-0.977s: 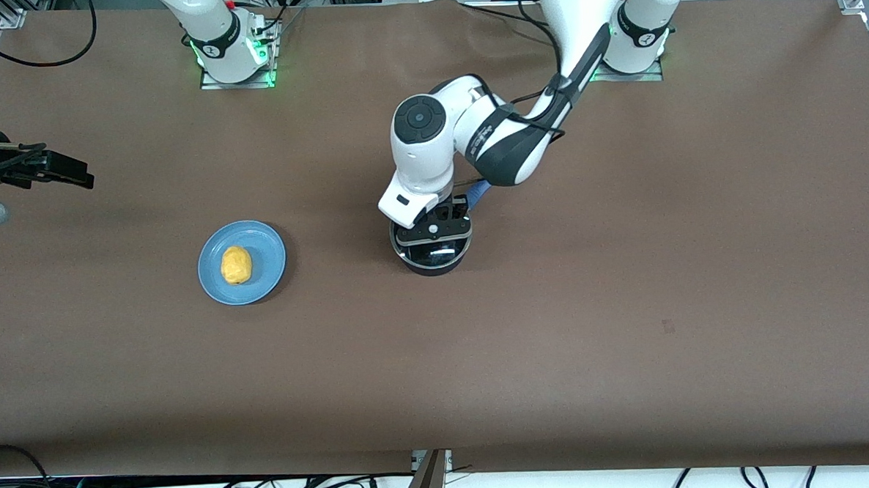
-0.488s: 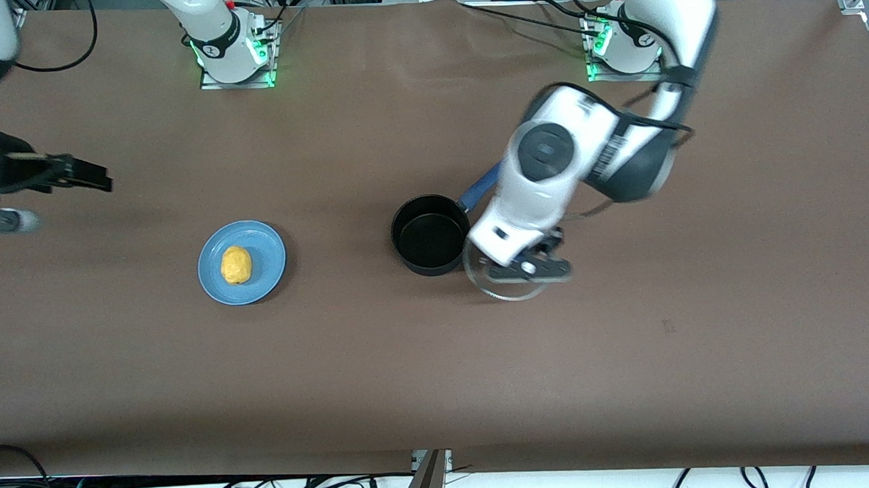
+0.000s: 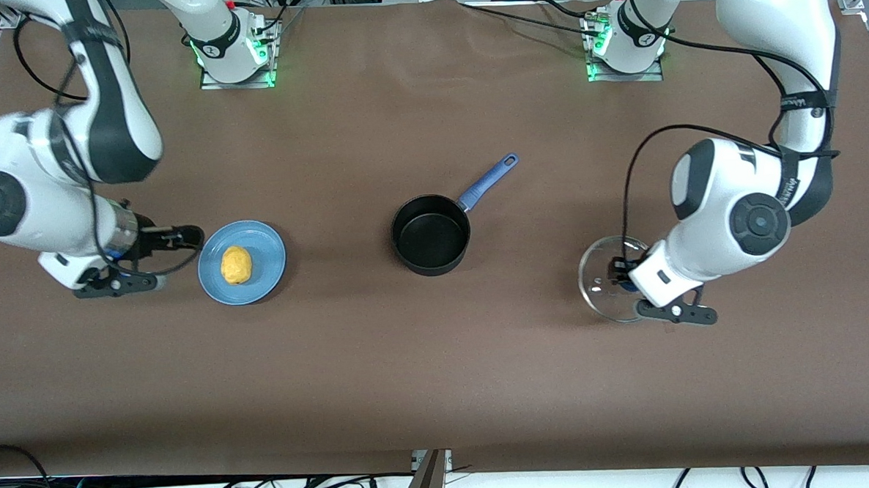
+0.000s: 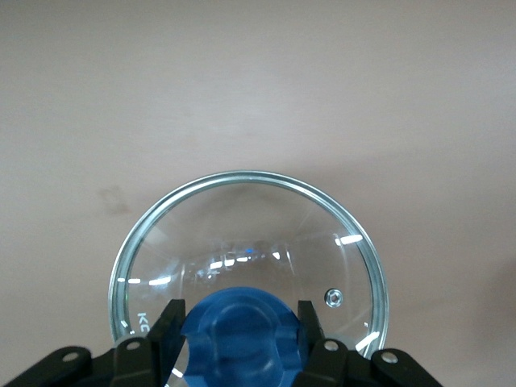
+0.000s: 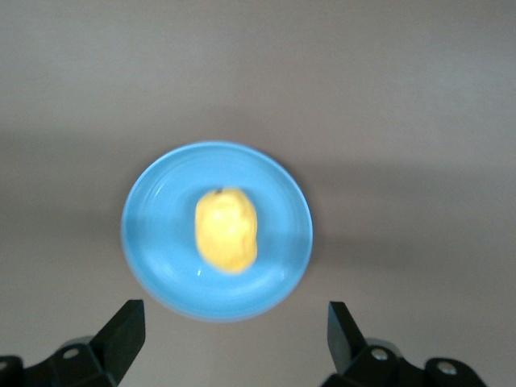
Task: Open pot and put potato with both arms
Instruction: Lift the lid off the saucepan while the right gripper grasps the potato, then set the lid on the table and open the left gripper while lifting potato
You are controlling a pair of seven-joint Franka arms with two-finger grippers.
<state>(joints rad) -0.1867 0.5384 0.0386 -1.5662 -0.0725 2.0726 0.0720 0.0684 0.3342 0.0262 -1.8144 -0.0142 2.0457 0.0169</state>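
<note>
The black pot [image 3: 431,235] stands open mid-table, its blue handle [image 3: 487,179] pointing toward the left arm's base. My left gripper [image 3: 627,283] [image 4: 239,313] is shut on the blue knob [image 4: 242,330] of the glass lid [image 3: 599,281] [image 4: 250,218]. It holds the lid well above the table, toward the left arm's end from the pot. The yellow potato [image 3: 236,264] [image 5: 226,230] lies on a blue plate [image 3: 266,244] [image 5: 153,258]. My right gripper [image 3: 117,286] [image 5: 234,339] hangs open beside the plate, toward the right arm's end, with nothing between its fingers.
Brown table cover [image 3: 440,376] runs bare between the plate, the pot and the lid. Both arm bases [image 3: 235,55] [image 3: 627,45] stand at the table's edge farthest from the front camera. Cables lie below the near edge.
The left gripper lifted the lid off the pot and carried it toward the left arm's end. The right arm swung in from the table's edge to beside the plate.
</note>
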